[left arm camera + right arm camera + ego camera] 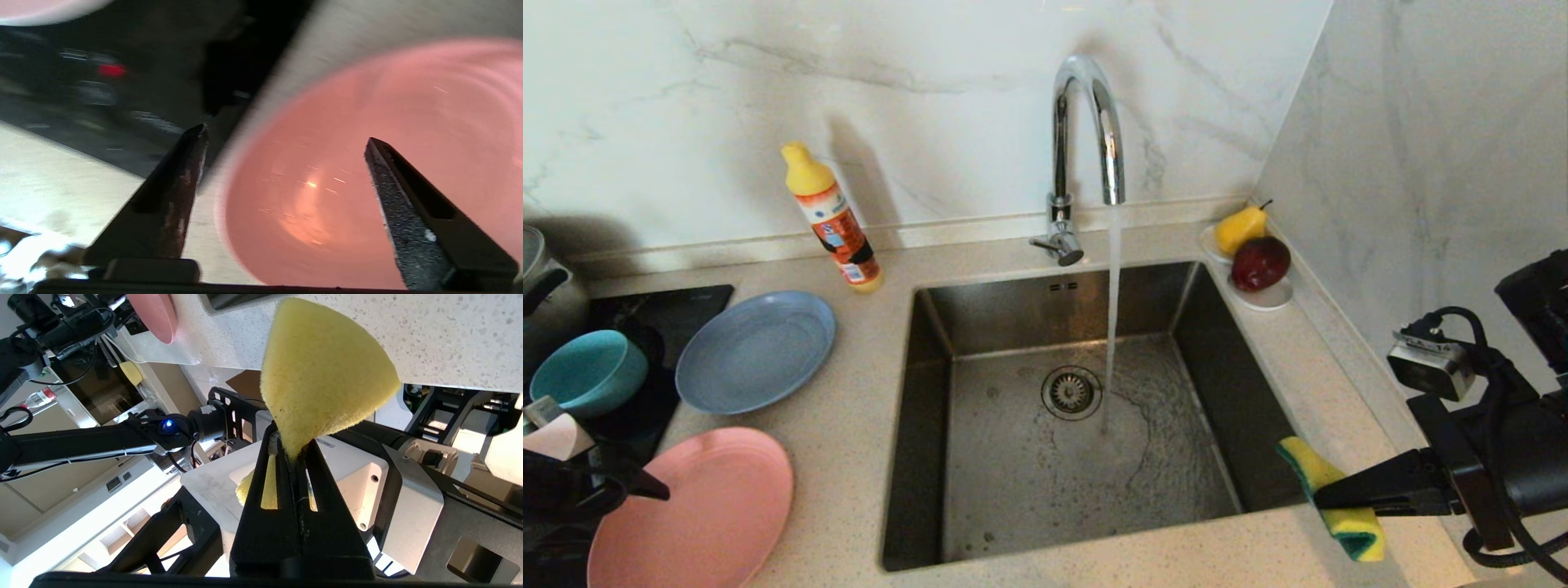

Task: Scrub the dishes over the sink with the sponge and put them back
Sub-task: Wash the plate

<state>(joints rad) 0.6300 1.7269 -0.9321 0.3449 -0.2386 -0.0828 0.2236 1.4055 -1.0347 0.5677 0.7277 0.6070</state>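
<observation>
The right gripper [1327, 496], at the lower right of the head view, pinches the yellow sponge [1331, 498] at the sink's [931, 392] front right corner. The left gripper [286, 139], lower left, is spread wide with nothing in it over the pink plate [698, 510]. 4 dishes sit left of the sink.

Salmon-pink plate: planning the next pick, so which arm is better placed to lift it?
Left. Its open pincer hangs over the salmon-pink plate; the right pincer is shut on the sponge across the sink.
</observation>
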